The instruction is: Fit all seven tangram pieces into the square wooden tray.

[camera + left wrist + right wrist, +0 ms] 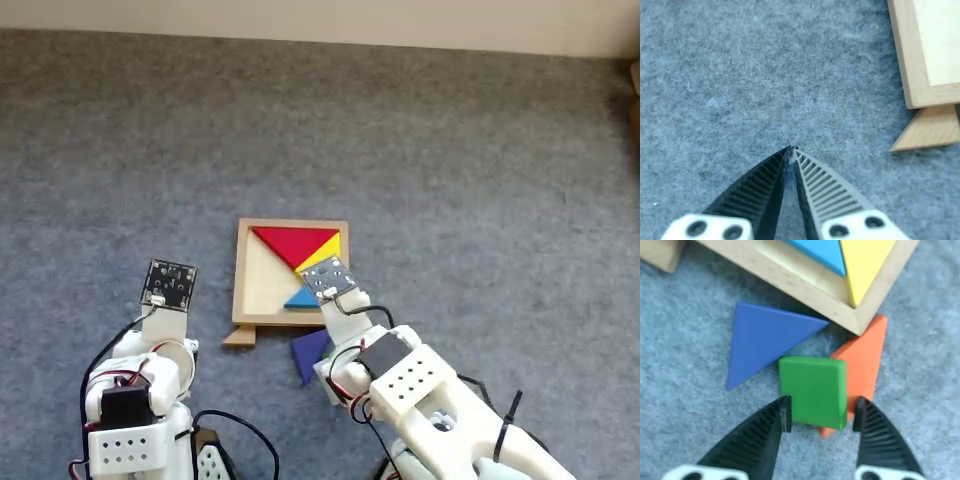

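My right fingers point(765, 435) are spread open, one on each side of the green square point(814, 390), low over the desk point(450, 150). They stand this way because I judge the square to be my next pick. Its straight sides give flat faces to close on.

The square lies just outside the near corner of the tray point(805, 292). It touches the dark blue triangle point(762, 342) on one side and seems to overlap the edge of the orange triangle point(862, 357) on the other. Closing here could nudge either neighbour, so I would want the fingers squarely on the green sides alone.

Inside the tray point(241, 275) three pieces are seated along one side: the red triangle point(290, 243), the yellow triangle point(325, 252) and the light blue triangle point(300, 298). The rest of the floor is bare wood, so there is room for the square.

My left fingers point(825, 190) are closed, tip to tip, holding nothing. They rest above the bare desk beside the tray's other near corner, out of my right arm's way. The plain wooden piece point(932, 130) lies there against the tray's rim, within easy reach for a later turn.
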